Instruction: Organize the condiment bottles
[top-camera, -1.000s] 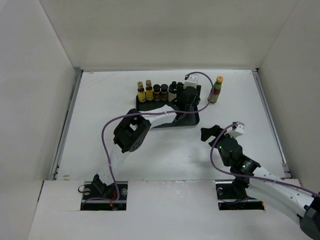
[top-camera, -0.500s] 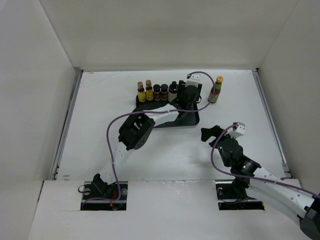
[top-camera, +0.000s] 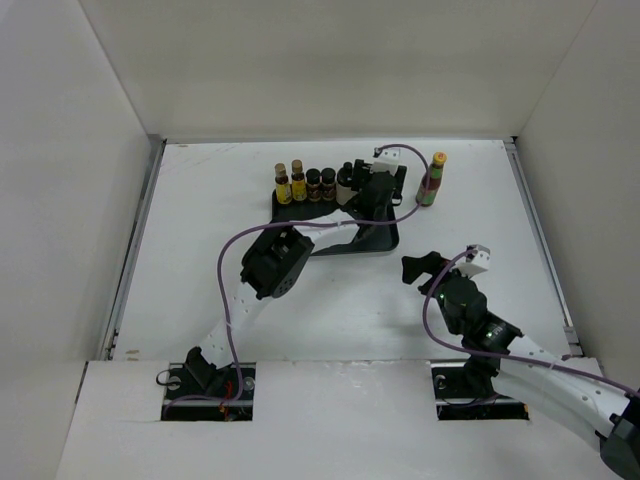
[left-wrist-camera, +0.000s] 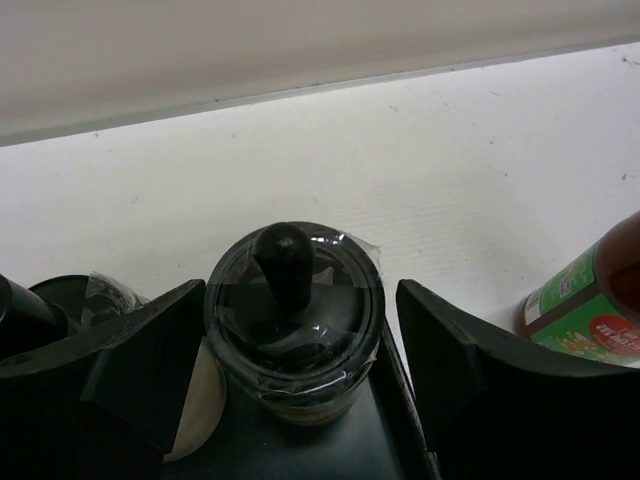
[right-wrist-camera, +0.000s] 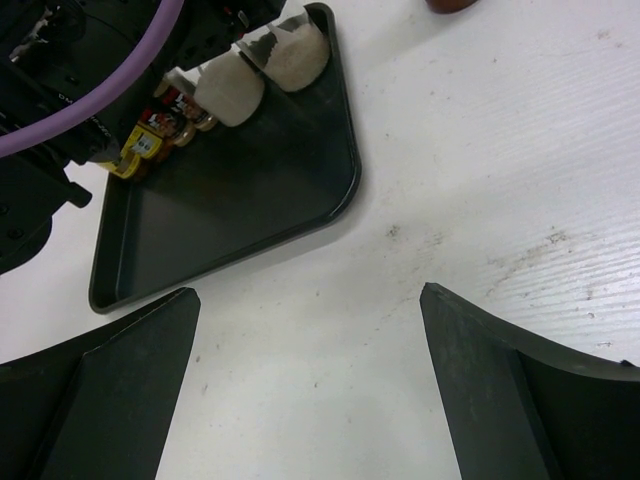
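Overhead view, close wrist views, shared tray (right-wrist-camera: 230, 210)

Black tray (right-wrist-camera: 230, 205); white table (top-camera: 200, 200); red bottle (top-camera: 431, 183), green label; purple cable (right-wrist-camera: 100, 95).

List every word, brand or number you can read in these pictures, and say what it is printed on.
No text can be read.
On the red bottle: white lettering on a red patch of its green label, too blurred.
On the yellow-labelled bottles: print too small.
On the dark jars: labels too small.
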